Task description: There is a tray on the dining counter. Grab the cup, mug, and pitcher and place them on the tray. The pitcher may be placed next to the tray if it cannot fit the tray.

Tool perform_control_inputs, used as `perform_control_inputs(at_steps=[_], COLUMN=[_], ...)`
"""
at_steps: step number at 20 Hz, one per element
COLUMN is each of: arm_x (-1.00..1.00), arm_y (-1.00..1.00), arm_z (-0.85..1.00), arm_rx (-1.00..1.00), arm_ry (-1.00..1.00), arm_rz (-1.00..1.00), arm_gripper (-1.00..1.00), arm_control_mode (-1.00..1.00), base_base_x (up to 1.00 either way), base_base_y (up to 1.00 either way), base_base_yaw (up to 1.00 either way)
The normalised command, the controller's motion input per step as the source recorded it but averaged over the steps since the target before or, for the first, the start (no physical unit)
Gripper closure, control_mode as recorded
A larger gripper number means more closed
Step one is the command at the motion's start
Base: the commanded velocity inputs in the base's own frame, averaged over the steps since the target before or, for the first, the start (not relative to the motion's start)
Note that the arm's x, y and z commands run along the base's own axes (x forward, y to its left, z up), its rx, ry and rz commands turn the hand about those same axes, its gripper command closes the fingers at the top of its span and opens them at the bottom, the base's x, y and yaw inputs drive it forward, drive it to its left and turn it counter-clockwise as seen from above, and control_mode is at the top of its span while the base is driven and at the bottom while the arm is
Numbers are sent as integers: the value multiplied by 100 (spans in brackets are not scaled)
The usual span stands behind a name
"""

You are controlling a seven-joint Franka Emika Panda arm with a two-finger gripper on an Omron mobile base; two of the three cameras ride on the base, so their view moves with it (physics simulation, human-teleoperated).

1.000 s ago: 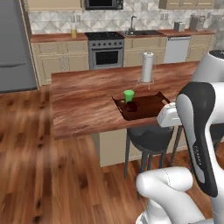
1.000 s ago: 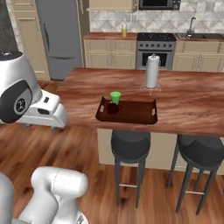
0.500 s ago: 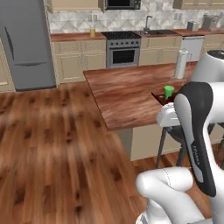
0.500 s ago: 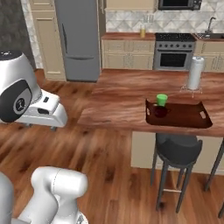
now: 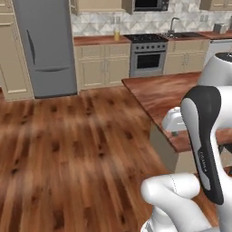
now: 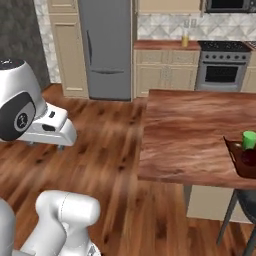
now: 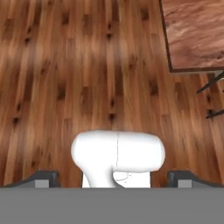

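Fingers (image 7: 113, 177) are spread wide with nothing between them, just hanging over the wood floor (image 7: 65, 65), so the arm is carrying nothing right now. The hand is tucked in close to the robot's body, which I'd guess is a travel pose while the base gets around the kitchen.

On the dining bench (image 6: 190, 130), the dark brown tray (image 6: 234, 152) sits at the far right edge of the right base view, and the green cup (image 6: 249, 139) is standing in it. There's a dark shape just below the cup that might be the mug, but it's cut off by the frame edge, so can't say for sure.

The pitcher (image 6: 185, 34) with the orange-yellow liquid is way back on the rear kitchen counter (image 6: 165, 45), between the fridge (image 6: 107, 50) and the stove (image 6: 222, 65). Well apart from the tray, so that looks like the piece left to fetch.
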Motion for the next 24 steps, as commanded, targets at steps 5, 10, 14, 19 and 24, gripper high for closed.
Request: perform_control_inputs(at_steps=[5, 10, 14, 19, 24], arm_x=[0, 0, 0, 0, 0], arm_y=[0, 0, 0, 0, 0], arm_z=[0, 0, 0, 0, 0], arm_rx=[0, 0, 0, 0, 0], arm_ry=[0, 0, 0, 0, 0], arm_rz=[0, 0, 0, 0, 0], arm_gripper=[-100, -100, -100, -100, -100], arm_control_mode=[100, 100, 100, 100, 100], base_base_x=[77, 72, 69, 78, 99], base_base_y=[100, 100, 100, 98, 65], base_base_yaw=[-3, -4, -7, -11, -11])
